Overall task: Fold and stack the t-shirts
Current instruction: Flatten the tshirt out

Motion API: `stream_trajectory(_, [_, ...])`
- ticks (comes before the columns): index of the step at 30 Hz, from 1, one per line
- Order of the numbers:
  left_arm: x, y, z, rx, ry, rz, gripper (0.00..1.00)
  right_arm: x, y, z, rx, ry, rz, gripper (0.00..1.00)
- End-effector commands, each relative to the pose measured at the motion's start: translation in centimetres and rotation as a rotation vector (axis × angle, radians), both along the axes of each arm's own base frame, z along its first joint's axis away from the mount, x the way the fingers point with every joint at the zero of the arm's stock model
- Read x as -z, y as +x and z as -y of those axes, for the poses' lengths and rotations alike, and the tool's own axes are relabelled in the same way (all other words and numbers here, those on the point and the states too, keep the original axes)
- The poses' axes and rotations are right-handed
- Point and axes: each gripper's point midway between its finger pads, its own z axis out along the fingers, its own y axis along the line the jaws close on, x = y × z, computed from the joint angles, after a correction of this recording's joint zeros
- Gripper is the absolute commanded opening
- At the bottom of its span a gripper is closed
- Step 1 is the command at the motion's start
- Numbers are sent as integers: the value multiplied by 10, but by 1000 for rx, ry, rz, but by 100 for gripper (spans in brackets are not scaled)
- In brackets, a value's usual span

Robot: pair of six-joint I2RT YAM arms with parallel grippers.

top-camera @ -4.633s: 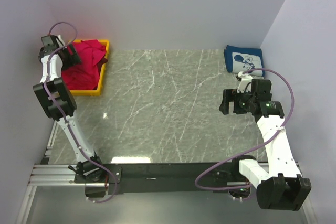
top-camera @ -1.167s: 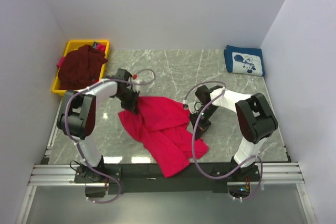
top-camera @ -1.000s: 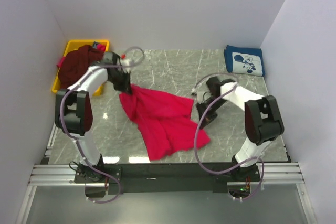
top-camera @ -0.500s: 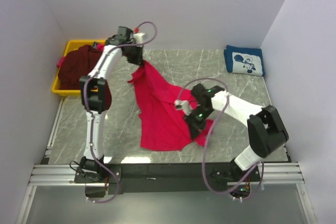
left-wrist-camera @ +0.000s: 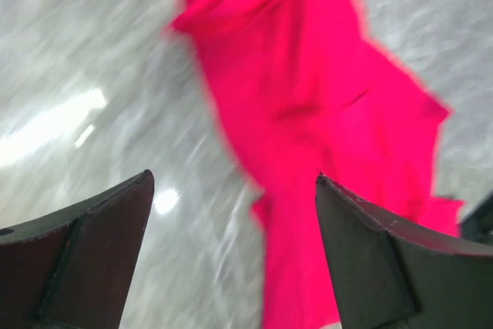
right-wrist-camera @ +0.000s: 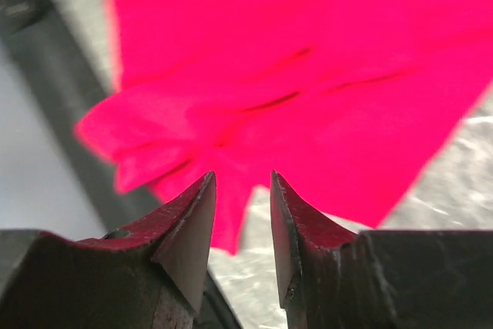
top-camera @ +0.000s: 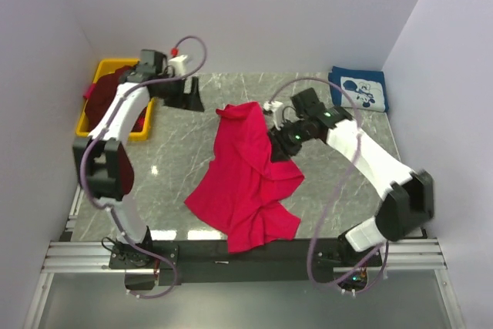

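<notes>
A grey-green marble-veined counter (top-camera: 177,152) stands boxed in by plain pale lavender walls: a back wall (top-camera: 254,13), a left wall (top-camera: 31,113) and a right wall (top-camera: 454,75). Soft overhead light leaves two white glare patches (top-camera: 155,169) on the stone. A silver aluminium rail (top-camera: 77,256) and a black strip (top-camera: 296,250) edge its near side.

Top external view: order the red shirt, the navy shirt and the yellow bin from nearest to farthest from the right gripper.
1. Red shirt, in the middle, its edge right beside the right gripper.
2. Navy shirt, folded at the far right corner.
3. Yellow bin, at the far left corner.
</notes>
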Motion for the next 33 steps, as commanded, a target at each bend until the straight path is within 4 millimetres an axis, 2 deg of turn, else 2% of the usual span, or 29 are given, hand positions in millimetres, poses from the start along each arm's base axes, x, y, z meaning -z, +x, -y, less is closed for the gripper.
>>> stream_trajectory(1, [21, -44, -32, -7, 112, -50, 90, 30, 59, -4, 168, -144, 38, 42])
stream_trajectory(2, [22, -58, -36, -5, 129, -59, 90, 36, 66, -6, 187, -166, 21, 42])
stream_trajectory(3, [32, -71, -40, 6, 154, -89, 90, 53, 70, -14, 183, -197, -20, 43])
stream_trajectory(4, [55, -95, -44, 12, 176, -175, 90, 51, 77, -21, 186, -194, -18, 44])
stream_trajectory(5, [59, -107, -47, 12, 189, -196, 92, 56, 79, -27, 187, -208, -26, 47])
stream_trajectory(6, [68, -118, -49, 24, 208, -224, 96, 70, 78, -36, 175, -234, -49, 50])
stream_trajectory(7, [85, -138, -53, 32, 234, -290, 99, 70, 82, -43, 169, -231, -43, 51])
stream_trajectory(9, [97, -153, -56, 37, 255, -338, 99, 81, 86, -55, 168, -224, -72, 52])
stream_trajectory(11, [111, -168, -56, 55, 277, -388, 99, 91, 91, -56, 194, -248, -92, 52])
stream_trajectory(12, [116, -172, -54, 55, 284, -403, 99, 106, 94, -54, 205, -282, -113, 52])
stream_trajectory(16, [135, -196, -39, 115, 308, -477, 99, 128, 105, -40, 241, -382, -102, 53])
stream_trajectory(18, [141, -202, -30, 137, 291, -510, 96, 139, 102, -32, 236, -422, -110, 50])
stream_trajectory(19, [144, -206, -25, 151, 296, -516, 94, 141, 101, -25, 232, -450, -103, 48])
stream_trajectory(20, [148, -208, -22, 161, 283, -537, 92, 142, 103, -14, 249, -463, -109, 40])
stream_trajectory(22, [157, -213, -19, 173, 292, -576, 86, 150, 100, 13, 262, -511, -126, 31])
stream_trajectory(23, [160, -214, -19, 175, 299, -590, 78, 149, 106, 35, 304, -522, -131, 21])
stream_trajectory(25, [164, -213, -21, 173, 305, -606, 70, 155, 100, 66, 308, -565, -164, 12])
stream_trajectory(26, [168, -212, -22, 172, 308, -619, 60, 151, 102, 82, 328, -577, -162, 2])
stream_trajectory(27, [169, -210, -22, 175, 298, -620, 52, 155, 99, 107, 365, -589, -193, 0])
stream_trajectory(29, [169, -196, -26, 153, 293, -607, 34, 148, 96, 132, 374, -600, -184, 0])
stream_trajectory(30, [168, -188, -29, 151, 298, -593, 17, 151, 90, 151, 400, -613, -208, 0])
stream_trajectory(31, [161, -165, -38, 116, 310, -545, 9, 150, 85, 161, 403, -621, -219, 0])
stream_trajectory(32, [162, -155, -46, 99, 327, -552, 1, 145, 82, 168, 392, -624, -205, 0])
stream_trajectory(33, [147, -119, -61, 50, 342, -473, 1, 149, 68, 179, 394, -635, -245, 0])
